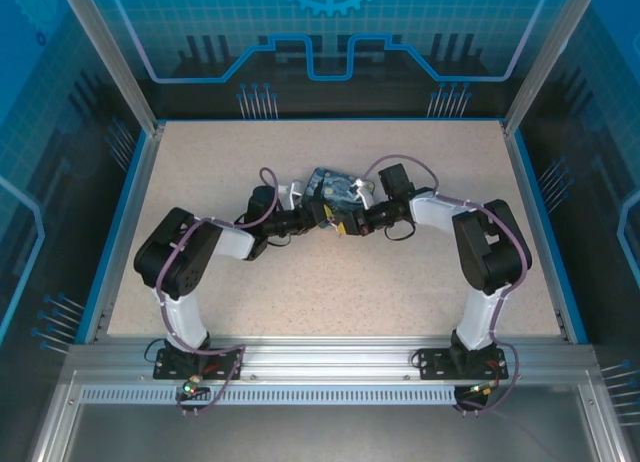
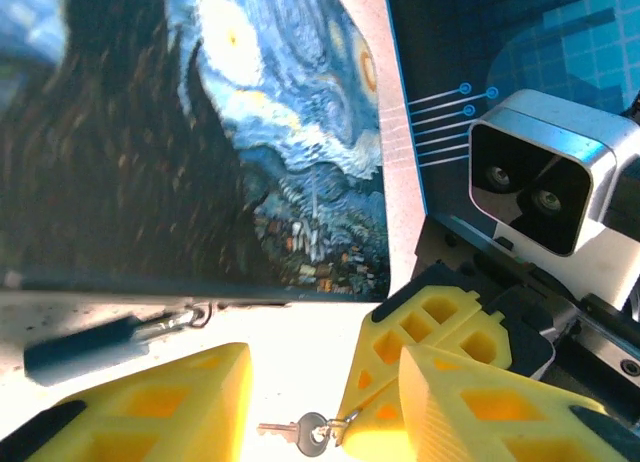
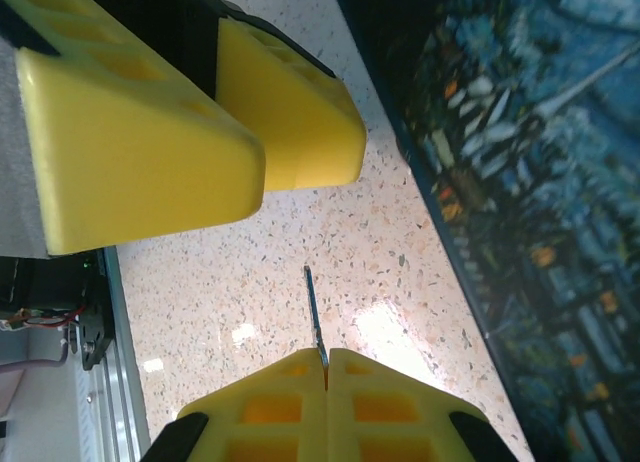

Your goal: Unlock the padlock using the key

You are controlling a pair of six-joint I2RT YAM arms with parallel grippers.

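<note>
My right gripper [image 3: 327,357] is shut on the key [image 3: 315,317], whose thin blade sticks out edge-on over the speckled table. In the left wrist view the key [image 2: 300,432] and its ring hang from the right gripper's yellow fingers [image 2: 430,332]. My left gripper [image 2: 325,422] is open, with the key in the gap between its fingers and clear of them. The padlock [image 2: 80,347], a dark blurred body with a shackle, hangs at the lower edge of the painted box [image 2: 290,162]. From above, the left gripper [image 1: 326,218] and right gripper [image 1: 352,222] meet just in front of the box [image 1: 330,187].
The painted box [image 3: 540,182] runs along the right side of the right wrist view, close beside the key. The left gripper's fingers [image 3: 150,132] hang just above the key tip. The right arm's wrist camera [image 2: 545,182] sits close behind. Blue walls [image 1: 120,212] border the table.
</note>
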